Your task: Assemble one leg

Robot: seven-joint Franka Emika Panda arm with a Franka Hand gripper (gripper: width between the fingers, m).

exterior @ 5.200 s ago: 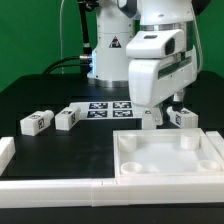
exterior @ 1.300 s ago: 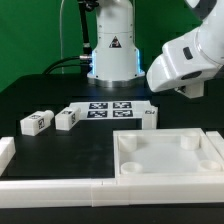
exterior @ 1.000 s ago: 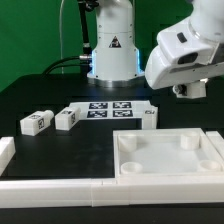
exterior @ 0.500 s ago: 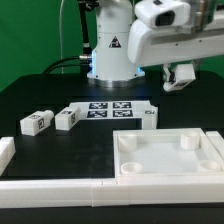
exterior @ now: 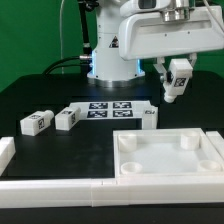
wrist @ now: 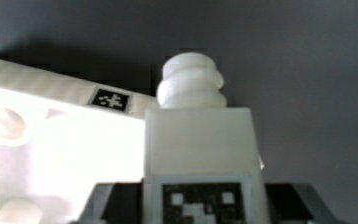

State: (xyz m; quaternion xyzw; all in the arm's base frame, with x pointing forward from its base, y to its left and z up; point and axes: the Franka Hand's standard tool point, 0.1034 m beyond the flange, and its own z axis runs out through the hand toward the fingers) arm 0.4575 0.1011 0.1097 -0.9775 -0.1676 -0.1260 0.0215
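Observation:
My gripper (exterior: 172, 70) is shut on one leg (exterior: 176, 84), a small white block with black-and-white tags. It holds the leg tilted in the air, above the table just beyond the far right corner of the large white panel (exterior: 170, 158). In the wrist view the leg (wrist: 202, 135) fills the middle, its rounded screw tip pointing away from the camera. The dark fingers (wrist: 115, 200) press on both of its sides next to a tag. Three more legs (exterior: 36, 122) (exterior: 67, 118) (exterior: 148, 117) lie on the black table.
The marker board (exterior: 108, 108) lies at the arm's base. The panel shows in the wrist view (wrist: 34, 130) with a tag on its edge. White rails (exterior: 60, 186) run along the front edge, with a white block (exterior: 5, 150) at the exterior view's left.
The leg that lay beside the panel's far right corner is now off the table in my gripper. Over the last second the wrist has turned and swung toward the exterior view's left, so the leg now hangs in view.

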